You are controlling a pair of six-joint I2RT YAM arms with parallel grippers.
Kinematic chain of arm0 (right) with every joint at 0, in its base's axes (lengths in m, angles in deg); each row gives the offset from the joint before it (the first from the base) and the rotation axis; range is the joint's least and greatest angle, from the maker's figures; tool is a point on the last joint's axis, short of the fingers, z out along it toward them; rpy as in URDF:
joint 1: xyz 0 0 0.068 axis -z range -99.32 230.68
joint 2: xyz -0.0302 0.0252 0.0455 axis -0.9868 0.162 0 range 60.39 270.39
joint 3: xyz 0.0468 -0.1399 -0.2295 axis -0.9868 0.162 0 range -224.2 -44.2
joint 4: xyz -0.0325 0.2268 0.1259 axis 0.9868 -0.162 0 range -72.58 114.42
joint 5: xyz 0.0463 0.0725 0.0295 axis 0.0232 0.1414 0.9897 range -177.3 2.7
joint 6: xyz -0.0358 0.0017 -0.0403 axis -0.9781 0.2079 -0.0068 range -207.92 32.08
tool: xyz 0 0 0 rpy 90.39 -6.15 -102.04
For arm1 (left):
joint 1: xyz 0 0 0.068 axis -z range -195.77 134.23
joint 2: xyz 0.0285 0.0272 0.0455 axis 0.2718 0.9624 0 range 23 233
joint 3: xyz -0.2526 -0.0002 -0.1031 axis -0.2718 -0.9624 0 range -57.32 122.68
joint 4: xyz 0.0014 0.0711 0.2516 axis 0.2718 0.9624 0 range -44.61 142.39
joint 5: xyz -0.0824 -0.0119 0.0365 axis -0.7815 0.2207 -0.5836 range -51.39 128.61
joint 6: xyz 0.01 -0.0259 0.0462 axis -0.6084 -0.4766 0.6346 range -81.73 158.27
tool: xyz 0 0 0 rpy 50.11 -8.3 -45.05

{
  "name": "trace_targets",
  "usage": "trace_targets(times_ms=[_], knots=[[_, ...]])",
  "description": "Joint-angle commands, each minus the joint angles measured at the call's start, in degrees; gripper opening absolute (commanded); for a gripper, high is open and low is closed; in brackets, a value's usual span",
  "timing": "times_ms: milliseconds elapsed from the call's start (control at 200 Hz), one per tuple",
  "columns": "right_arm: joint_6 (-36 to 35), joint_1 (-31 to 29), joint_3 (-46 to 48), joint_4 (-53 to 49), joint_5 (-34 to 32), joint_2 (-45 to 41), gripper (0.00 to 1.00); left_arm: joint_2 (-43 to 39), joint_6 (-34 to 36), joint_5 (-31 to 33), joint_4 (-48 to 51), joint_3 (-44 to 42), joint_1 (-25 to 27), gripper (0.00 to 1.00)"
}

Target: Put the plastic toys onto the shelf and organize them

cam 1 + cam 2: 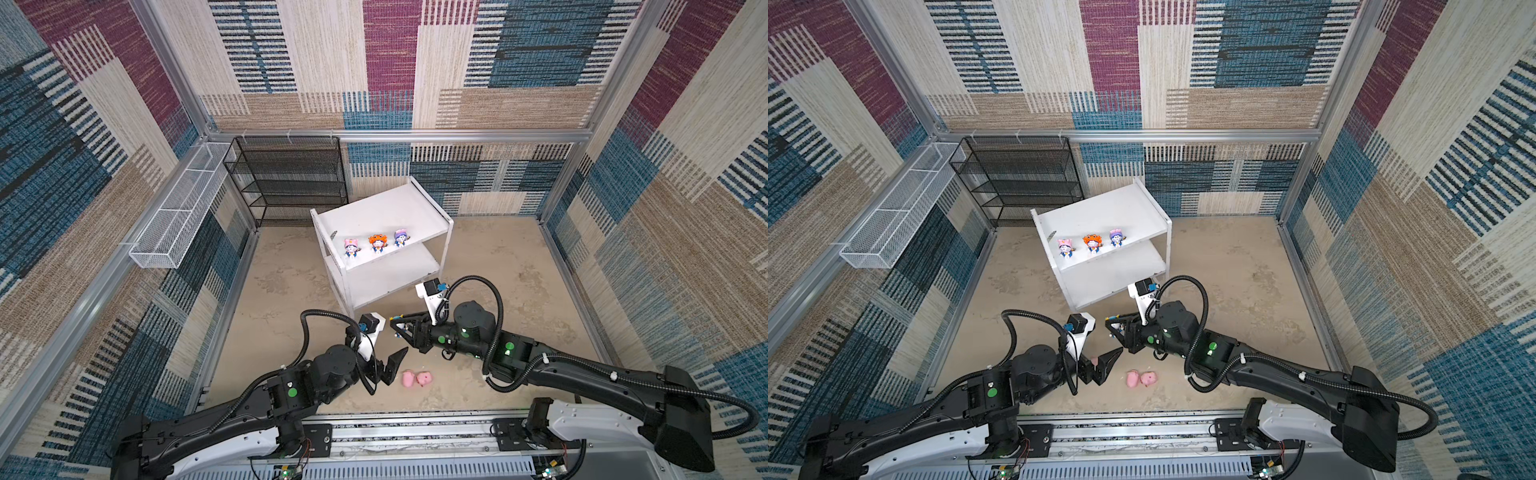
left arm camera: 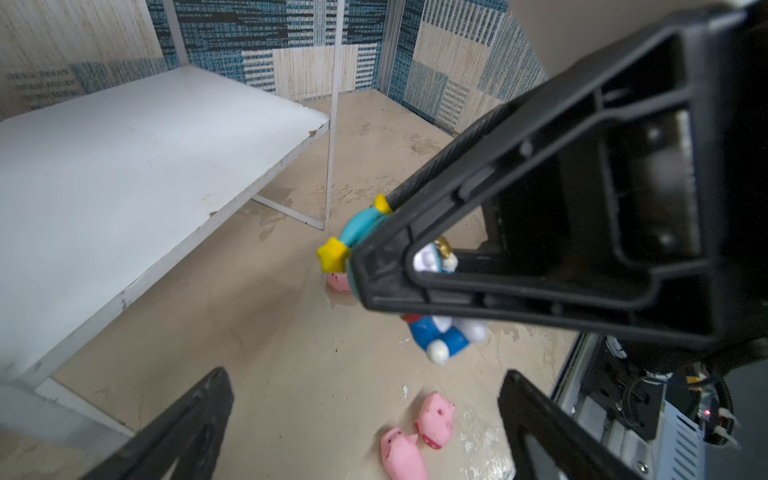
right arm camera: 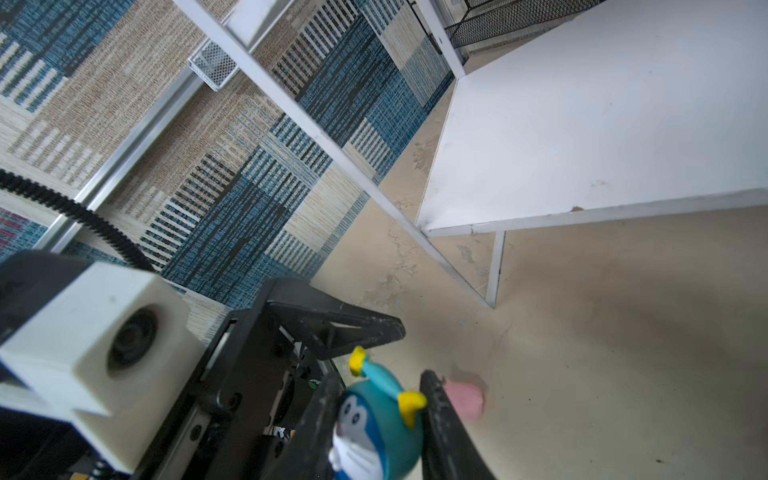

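Patchwork woven walls (image 1: 390, 50) close in a beige, mottled floor (image 1: 498, 257); near its middle stands the white shelf (image 1: 386, 212), set at an angle. On its top board a pink-hooded figurine (image 1: 351, 248), an orange-hooded figurine (image 1: 377, 243) and a purple-hooded figurine (image 1: 400, 238) stand upright in a row along the front edge; the lower board looks bare.

The step in hand looks like bringing the fourth figurine to join that row. The right gripper (image 1: 394, 326) sits just in front of the shelf's near corner, its jaws closed partway on the head of the teal-hooded figurine (image 3: 374, 424); the body pokes out past the fingers, apparently clear of the floor. The next move likely calls for raising it to the height of the top board, turning it feet-down, and setting it in the free stretch beside the purple-hooded figurine without knocking that one over.

The left gripper (image 2: 365, 376) has its jaws spread wide and holds nothing; it hangs well above the floor, close to the right gripper. Two pigs (image 1: 424, 378) lie touching on the floor just beside it, towards the front rail; a third pig (image 2: 338, 282) lies on the floor under the held figurine, partly hidden; a fourth I cannot find.
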Motion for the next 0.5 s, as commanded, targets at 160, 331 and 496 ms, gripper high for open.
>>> trace_targets(times_ms=[160, 331, 496], knots=[[3.91, 0.09, 0.58, 1.43, 0.66, -2.23, 0.27, 4.53, 4.59, 12.28, -14.70, 0.90, 3.39, 0.91], [4.01, 0.08, 1.68, 1.37, 0.26, -3.18, 0.26, 5.29, 5.85, 13.10, -16.18, 1.08, 3.62, 0.81], [3.49, 0.09, 1.35, 0.65, 0.29, -3.78, 0.26, 4.04, 6.38, 13.99, -15.09, 0.62, 3.50, 0.75]])
